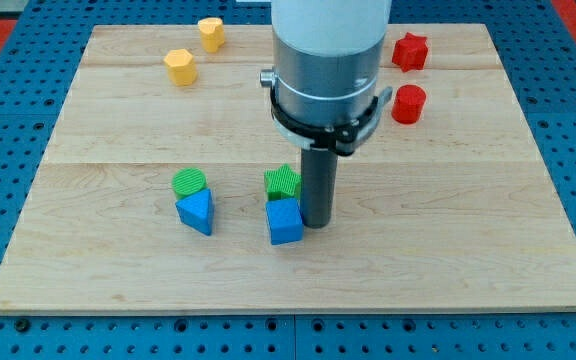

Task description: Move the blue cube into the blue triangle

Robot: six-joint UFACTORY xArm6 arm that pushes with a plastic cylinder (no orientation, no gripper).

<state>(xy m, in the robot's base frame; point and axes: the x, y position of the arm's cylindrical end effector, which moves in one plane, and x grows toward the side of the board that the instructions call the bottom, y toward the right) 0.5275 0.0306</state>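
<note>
Eight blocks sit on the wooden board (118, 120). Two are blue: a blue cube (285, 222) and a blue triangle (197, 211). Two green blocks (190, 182) (282, 182), two yellow blocks (180, 66) (210, 33) and two red blocks (409, 51) (408, 104) complete the count.

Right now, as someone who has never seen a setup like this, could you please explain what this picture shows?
The single view looks down at a slant onto a wooden board resting on a blue pegboard. The big grey-and-white cylinder is my arm; it has no hand, only a dark rod that pushes things. My tip sits just right of the blue cube, apparently touching it. Nothing is held. Behind the cube stands a green block. To the view's left are the blue triangle and another green block. Two yellow blocks lie top left, two red blocks top right.
</note>
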